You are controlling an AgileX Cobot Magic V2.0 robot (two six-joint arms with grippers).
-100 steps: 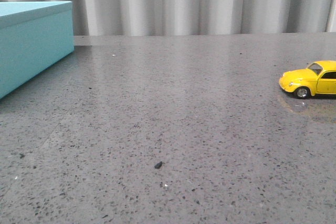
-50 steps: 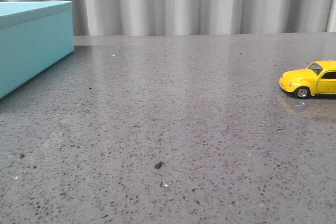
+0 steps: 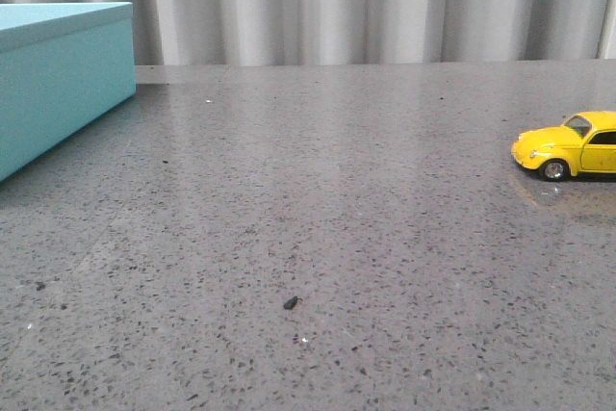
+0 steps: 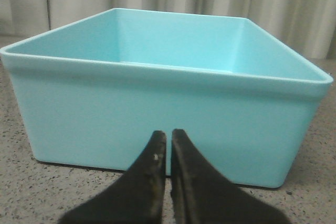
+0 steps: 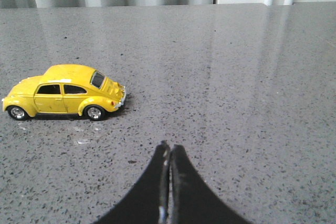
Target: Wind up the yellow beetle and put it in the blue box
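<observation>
A: Where is the yellow beetle?

B: At the right edge of the front view, a little above mid-height, partly cut off by the frame. It stands on its wheels on the grey speckled table, nose toward the left. In the right wrist view it shows whole, side-on, in the left half of the frame, with a faint reflection under it.

A: And the blue box?

B: Upper left corner of the front view, well apart from the car, with bare table between them. The left wrist view fills with it: open at the top, rounded rim, pale turquoise inside.

A: The pincers?

B: The left pincer has its dark fingers pressed nearly together with only a thin slit, holding nothing, pointing at the box's near wall; I cannot tell if it touches. The right pincer is pressed together too, empty, above the table, apart from the car.

A: Anything else?

B: A small dark speck lies on the table low in the front view, and a pleated grey curtain hangs behind.
</observation>
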